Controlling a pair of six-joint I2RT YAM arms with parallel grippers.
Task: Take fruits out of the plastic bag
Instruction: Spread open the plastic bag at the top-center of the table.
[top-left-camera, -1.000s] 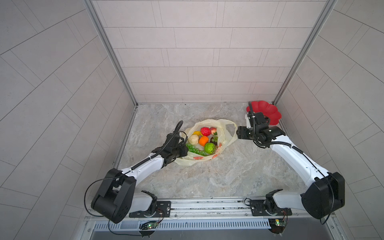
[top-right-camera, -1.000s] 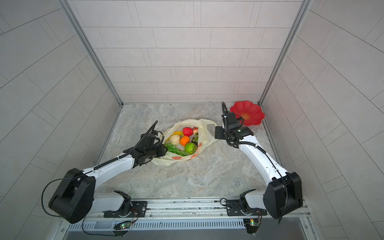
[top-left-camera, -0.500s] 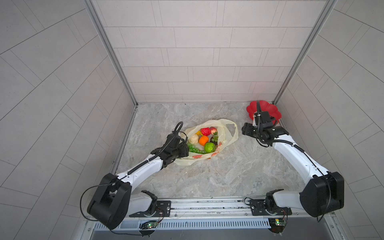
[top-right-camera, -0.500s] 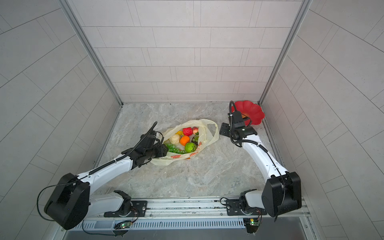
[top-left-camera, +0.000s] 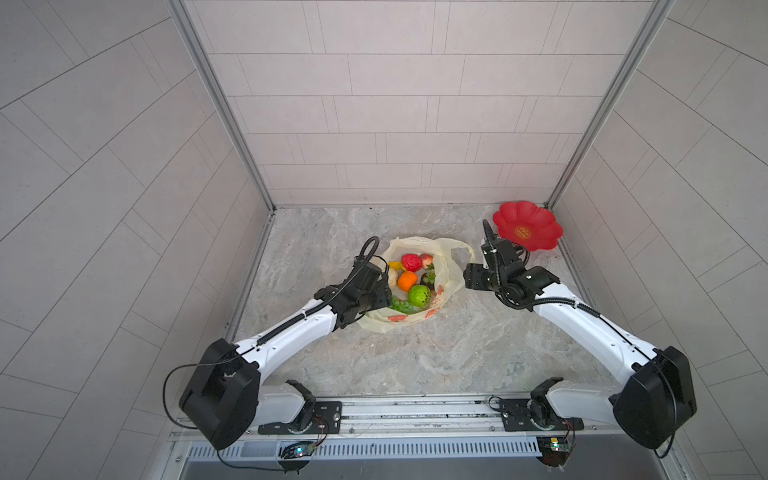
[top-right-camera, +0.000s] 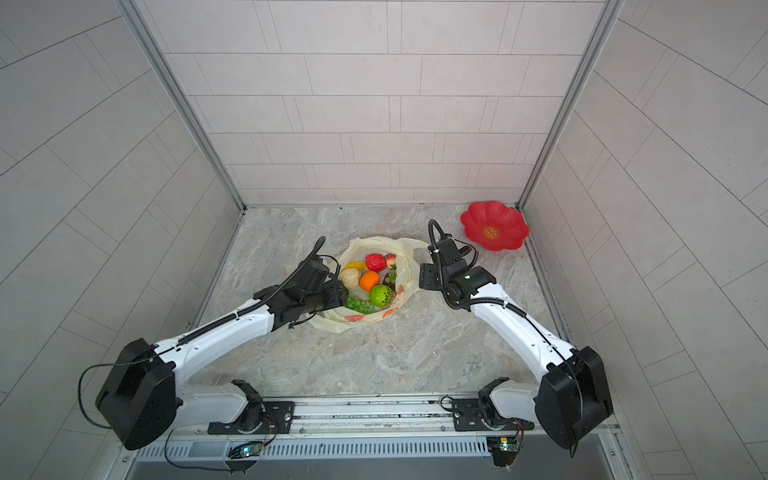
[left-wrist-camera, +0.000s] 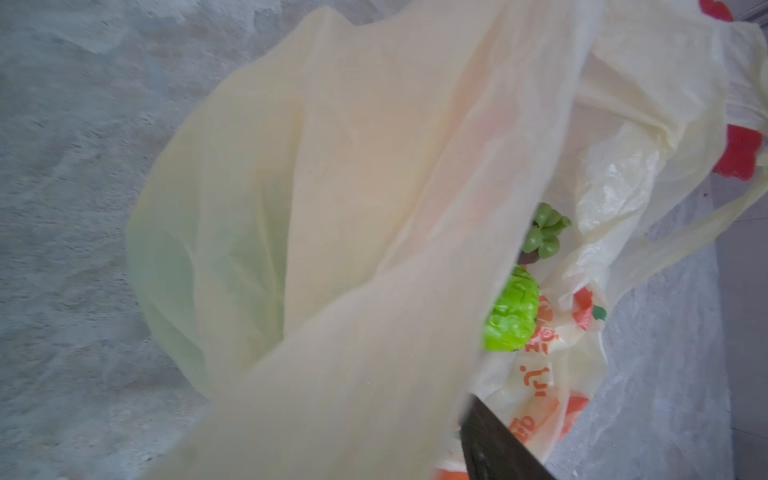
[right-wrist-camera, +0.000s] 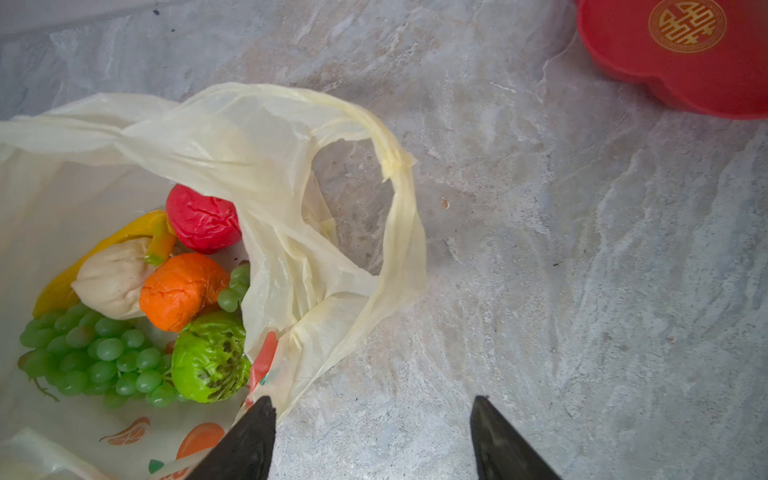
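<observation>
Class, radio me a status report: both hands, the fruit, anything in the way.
Right hand open, empty, beside the bag. Left hand at bag's rim, one jaw hidden by plastic. Fruit all inside; loose plastic folds over some.

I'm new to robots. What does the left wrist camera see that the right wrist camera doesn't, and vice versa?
Left wrist only: the plastic bag very close to the lens, blurred, filling most of the picture, and orange lettering printed on it. Right wrist only: an uncovered look inside at the red fruit, orange, cream bulb, banana and green grape bunch, plus the open right gripper. Both: the bag, the green kiwi-like ball and the marble table.
</observation>
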